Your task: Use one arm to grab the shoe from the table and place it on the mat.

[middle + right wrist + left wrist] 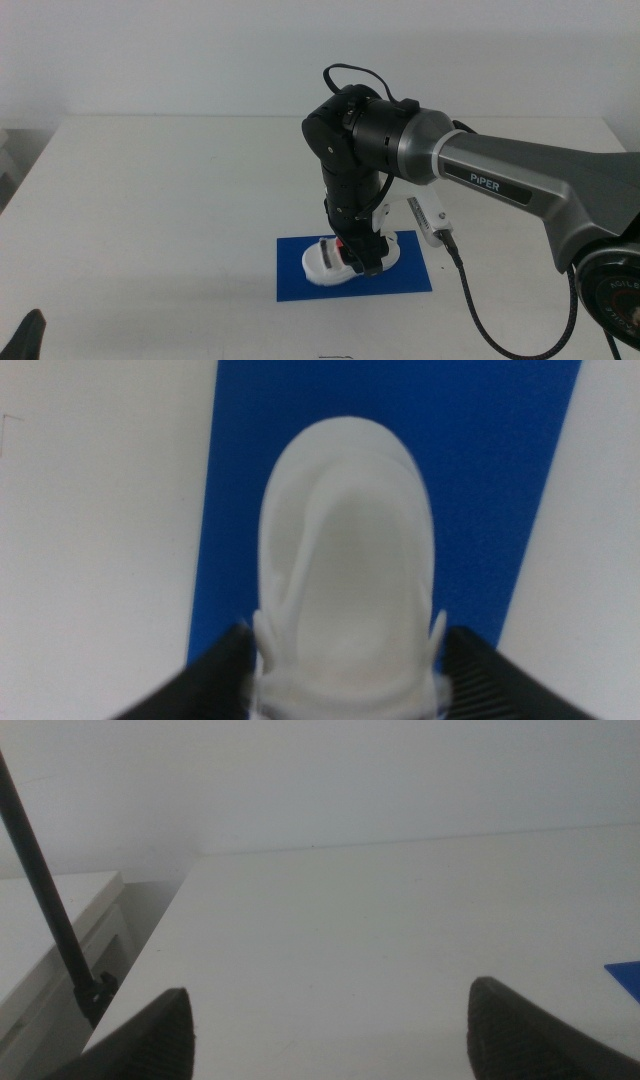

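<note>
The white shoe (325, 263) lies on the dark blue mat (300, 282) near the table's front middle. My right arm comes in from the right, and its gripper (358, 258) points down onto the shoe. In the right wrist view the shoe (345, 550) fills the space between the two jaws of the right gripper (345, 660), which press its sides, with the mat (480, 460) under it. The shoe's straps are partly hidden by the gripper. My left gripper (330, 1020) is open and empty, at the front left (28, 335).
The white table (150, 200) stretches around the mat on all sides. The right arm's black cable (470, 300) hangs over the table right of the mat. A corner of the mat (625, 975) shows in the left wrist view.
</note>
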`<state>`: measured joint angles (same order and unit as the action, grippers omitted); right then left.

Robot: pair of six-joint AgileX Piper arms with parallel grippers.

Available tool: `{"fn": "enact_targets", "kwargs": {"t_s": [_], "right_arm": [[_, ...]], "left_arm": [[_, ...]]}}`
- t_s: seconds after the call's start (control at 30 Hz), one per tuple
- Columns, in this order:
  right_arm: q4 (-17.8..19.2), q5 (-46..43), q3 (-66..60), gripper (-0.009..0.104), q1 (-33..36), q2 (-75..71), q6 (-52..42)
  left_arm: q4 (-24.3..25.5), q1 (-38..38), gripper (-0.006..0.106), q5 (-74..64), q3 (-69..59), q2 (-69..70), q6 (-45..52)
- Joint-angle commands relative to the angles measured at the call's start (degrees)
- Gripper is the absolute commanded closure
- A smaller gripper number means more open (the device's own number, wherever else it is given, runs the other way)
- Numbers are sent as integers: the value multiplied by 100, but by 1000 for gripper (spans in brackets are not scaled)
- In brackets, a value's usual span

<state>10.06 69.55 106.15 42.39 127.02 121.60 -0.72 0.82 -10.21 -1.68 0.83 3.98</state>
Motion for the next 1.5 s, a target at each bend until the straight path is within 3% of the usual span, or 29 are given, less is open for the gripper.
{"fn": "enact_targets", "kwargs": {"t_s": [0.0,0.17,0.33,0.5,0.57,0.77,0.97,1.13,1.23,1.37,1.47], "right_arm": [[139,298,153,39,-34,-321,104],[94,324,158,2,-34,-345,99],[96,516,169,1,-34,-610,-214],[332,495,184,1,-45,-1373,-1447],[663,499,184,1,-45,-1808,-2932],[1357,478,184,1,-45,-3005,-9361],[1483,168,184,1,-38,-3898,-13159],[881,354,49,1,-359,-4941,-13668],[913,483,-431,1,-520,-5657,-13593],[998,291,-1437,1,-894,-6671,-12751],[860,-638,-2295,1,-1205,-7436,-11790]], "left_arm": [[-49,-12,7,477,19,110,-84],[-49,-12,7,477,19,110,-84],[-49,-12,7,477,19,110,-84],[-49,-12,7,477,19,110,-84],[-49,-12,7,477,19,110,-84],[-49,-12,7,477,19,110,-84],[-49,-12,7,477,19,110,-84],[-49,-12,7,477,19,110,-84],[-49,-12,7,477,19,110,-84],[-49,-12,7,477,19,110,-84],[-49,-12,7,477,19,110,-84]]}}
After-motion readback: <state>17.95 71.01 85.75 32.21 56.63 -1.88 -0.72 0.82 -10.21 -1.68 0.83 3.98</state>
